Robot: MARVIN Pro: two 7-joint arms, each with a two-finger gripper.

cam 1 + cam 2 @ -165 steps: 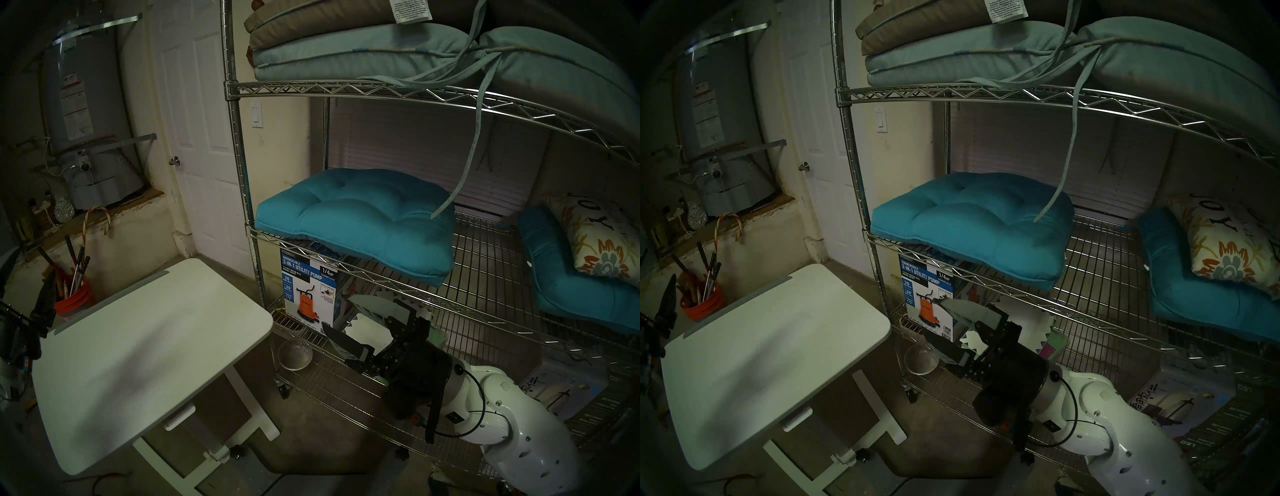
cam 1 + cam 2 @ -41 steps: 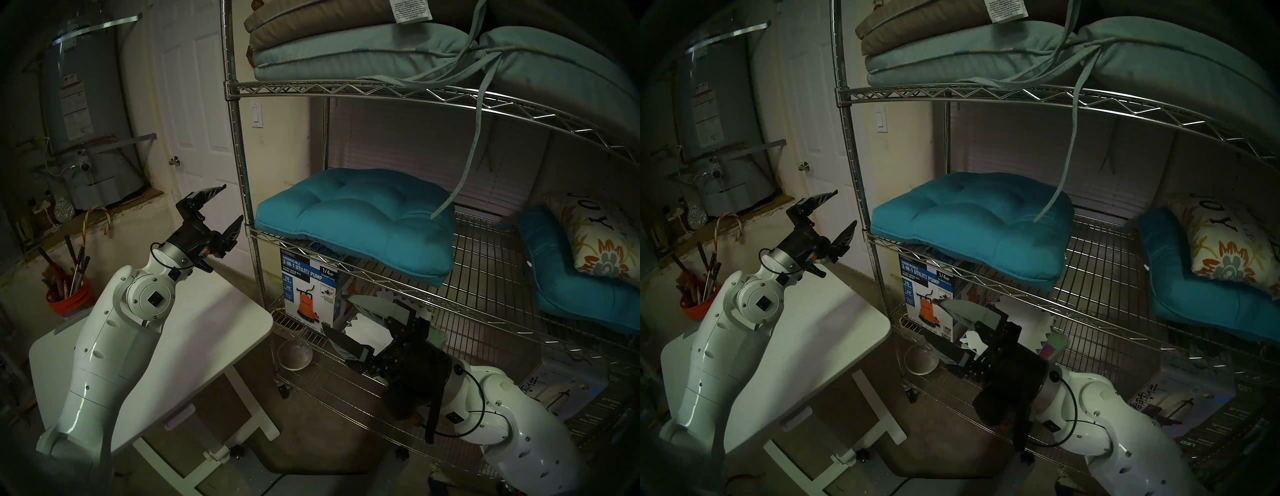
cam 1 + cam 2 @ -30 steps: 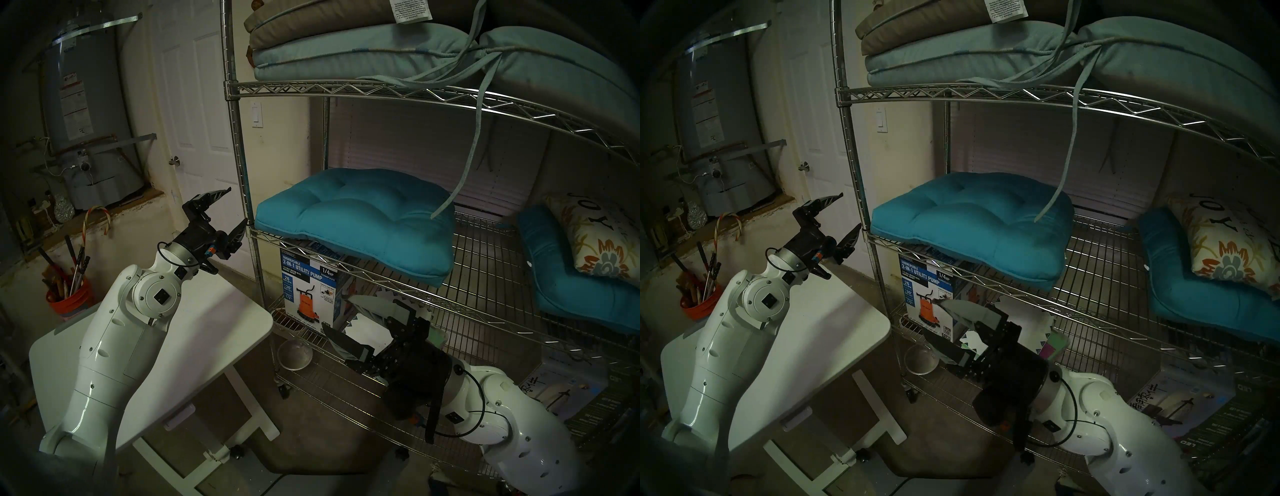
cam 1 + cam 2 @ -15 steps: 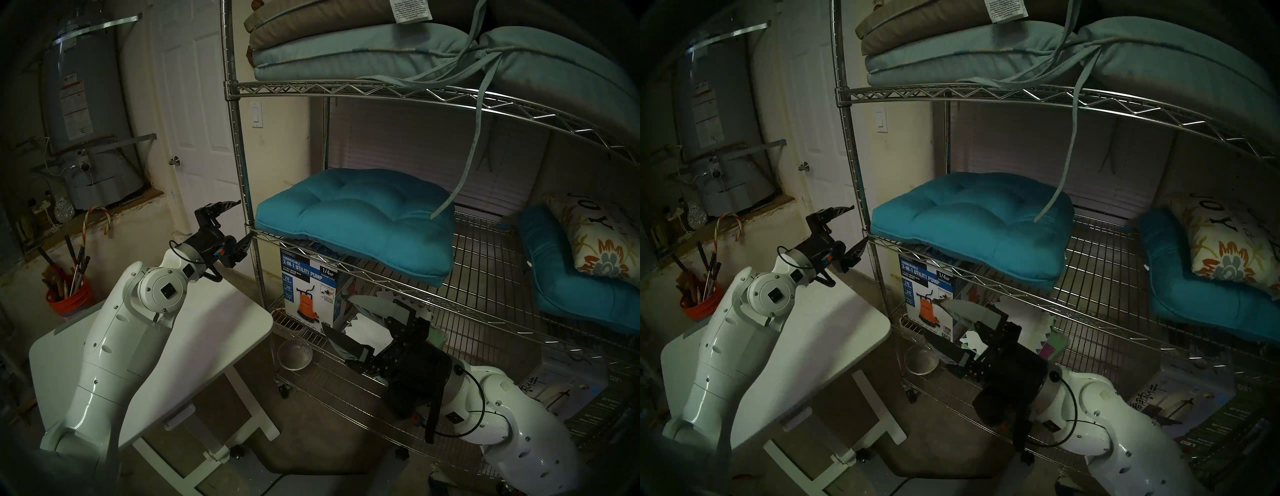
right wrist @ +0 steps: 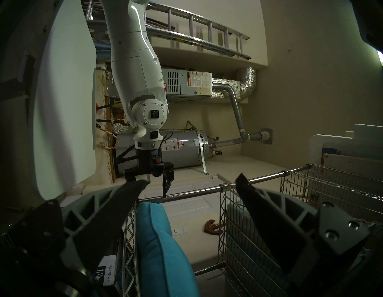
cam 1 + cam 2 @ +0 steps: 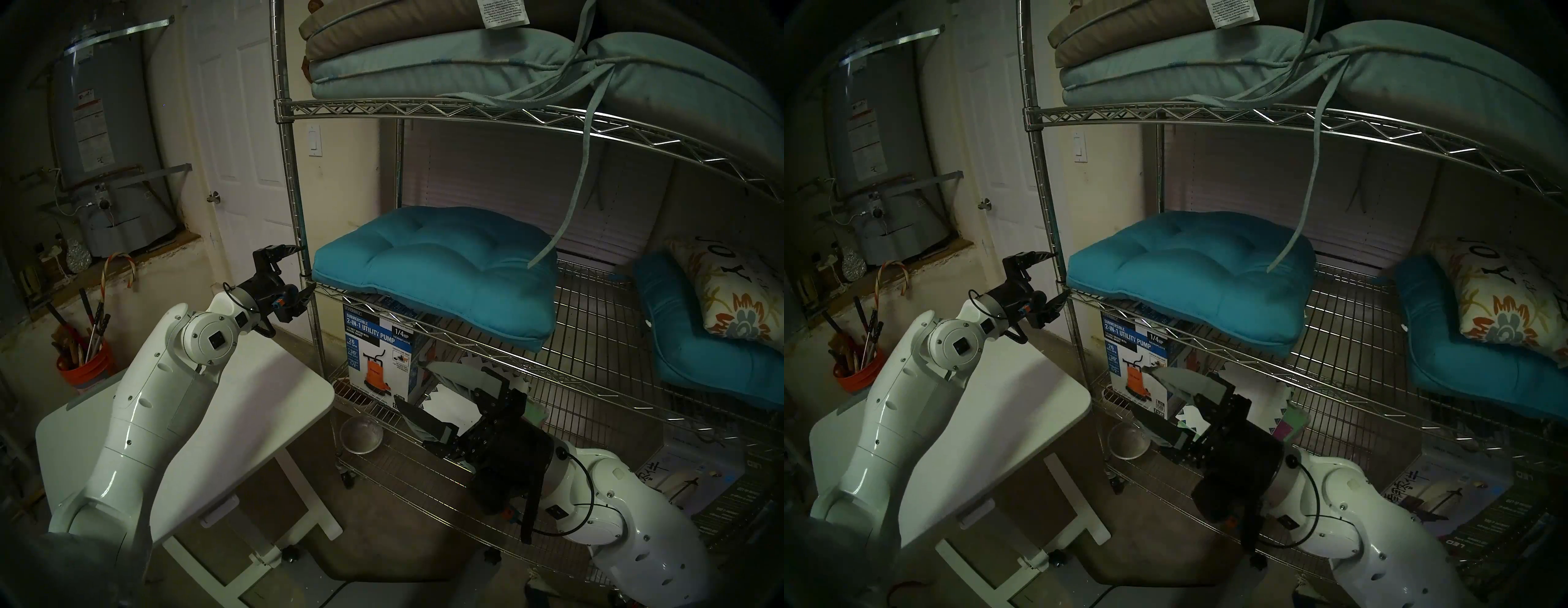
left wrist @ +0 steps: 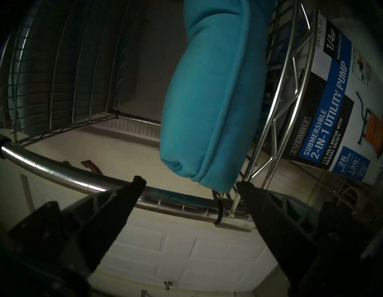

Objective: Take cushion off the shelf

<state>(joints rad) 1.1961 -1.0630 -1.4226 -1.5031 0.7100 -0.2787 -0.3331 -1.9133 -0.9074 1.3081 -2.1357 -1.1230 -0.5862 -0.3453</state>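
Reaching in from the 9 o'clock side of the head view, the left gripper (image 6: 304, 268) is closing the gap it had a second ago: its spread fingers (image 7: 132, 195), which were standing clear of the chrome corner post (image 6: 297, 204), are now at that post, level with the tier that bears the cushion (image 6: 437, 271). That means the approach is nearly over, though nothing is being gripped yet, and I judge the post is standing between the fingers and the fabric, so the line may need shifting toward 3 o'clock. The cushion is lying flat on the middle tier of the wire shelf (image 6: 594, 335), its near corner (image 7: 207, 116) sagging plump and rounded over the zigzag wire rim, teal cloth with piped seam and tufted dimples. At 5 o'clock the right gripper (image 6: 424, 390) is idling with fingers wide and empty. The white bench (image 6: 237, 416) is waiting smooth and bare at 7 o'clock.
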